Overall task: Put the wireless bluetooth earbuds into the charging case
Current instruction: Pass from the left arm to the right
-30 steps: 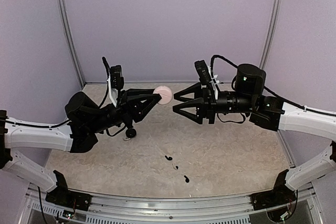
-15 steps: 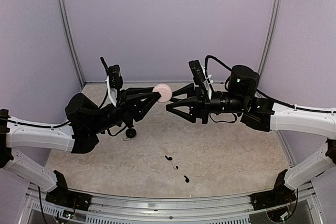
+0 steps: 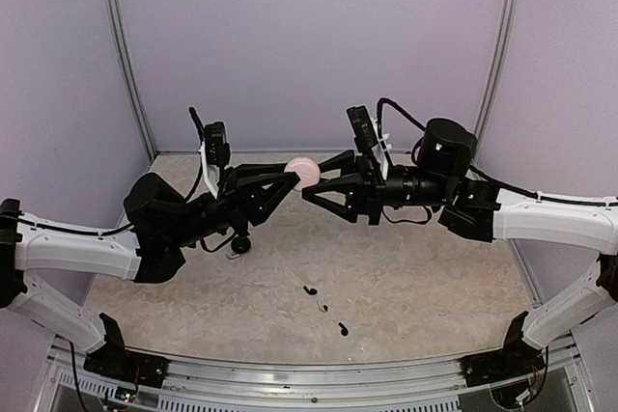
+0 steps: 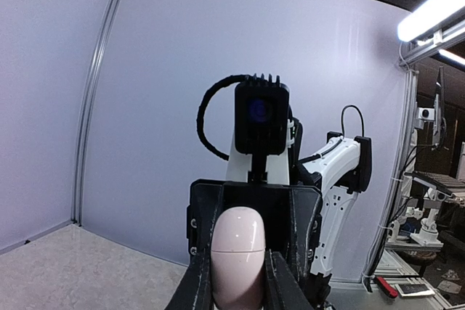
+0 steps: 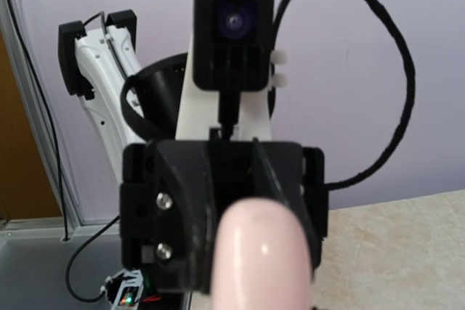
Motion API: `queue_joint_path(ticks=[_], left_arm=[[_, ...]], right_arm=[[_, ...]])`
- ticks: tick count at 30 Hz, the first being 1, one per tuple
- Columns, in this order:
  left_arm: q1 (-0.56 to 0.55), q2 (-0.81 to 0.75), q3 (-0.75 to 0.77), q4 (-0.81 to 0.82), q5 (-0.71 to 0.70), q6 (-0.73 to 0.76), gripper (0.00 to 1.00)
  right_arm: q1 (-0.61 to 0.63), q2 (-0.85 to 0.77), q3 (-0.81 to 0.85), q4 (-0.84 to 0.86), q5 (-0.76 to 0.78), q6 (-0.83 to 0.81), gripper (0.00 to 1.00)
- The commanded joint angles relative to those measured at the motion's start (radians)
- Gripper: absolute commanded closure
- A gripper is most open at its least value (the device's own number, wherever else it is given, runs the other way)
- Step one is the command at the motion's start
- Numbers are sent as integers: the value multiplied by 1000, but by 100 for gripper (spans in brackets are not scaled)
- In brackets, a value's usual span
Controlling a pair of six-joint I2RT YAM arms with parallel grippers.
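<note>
Two tiny black earbuds (image 3: 309, 289) (image 3: 343, 328) lie on the table in front of the arms, clear of both grippers. A small round black charging case (image 3: 240, 243) sits on the table under the left arm. My left gripper (image 3: 293, 178) (image 4: 237, 281) is raised in mid-air, shut on a pale pink egg-shaped object (image 3: 302, 172) (image 4: 237, 252) with a seam around it. My right gripper (image 3: 311, 182) faces it from the right. Its fingers straddle the pink object's (image 5: 263, 255) far end. Whether they press on it does not show.
A tiny dark speck (image 3: 323, 307) lies between the two earbuds, and a small white bit (image 3: 235, 256) lies beside the black case. Lilac walls close the back and sides of the mottled beige table (image 3: 415, 277). Both arms meet above the table's middle.
The right arm has moved left until its fingers bracket the pink object, and its jaws have narrowed. The left arm has held the pink object almost still.
</note>
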Motion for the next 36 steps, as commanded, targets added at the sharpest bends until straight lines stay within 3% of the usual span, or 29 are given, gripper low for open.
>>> queue_joint_path(ticks=[1,7,15,20,28,36], left_arm=[[-7,8,-2,44,-10,5,91],[-7,4,-6,32,-20,13,88],[-6,-87,-4,-195,-51,107,59],[10,-164,1,-354,-42,148,48],[69,-201,31,-521,80,132,43],[72,-177,89,-675,148,175,45]], right_arm=[[16,13,34,37,-7,10,59],[16,11,44,1,4,-9,75],[16,-30,78,-181,50,-99,85],[15,-50,96,-337,70,-169,86],[14,-69,126,-549,78,-247,87],[14,-54,153,-680,74,-299,87]])
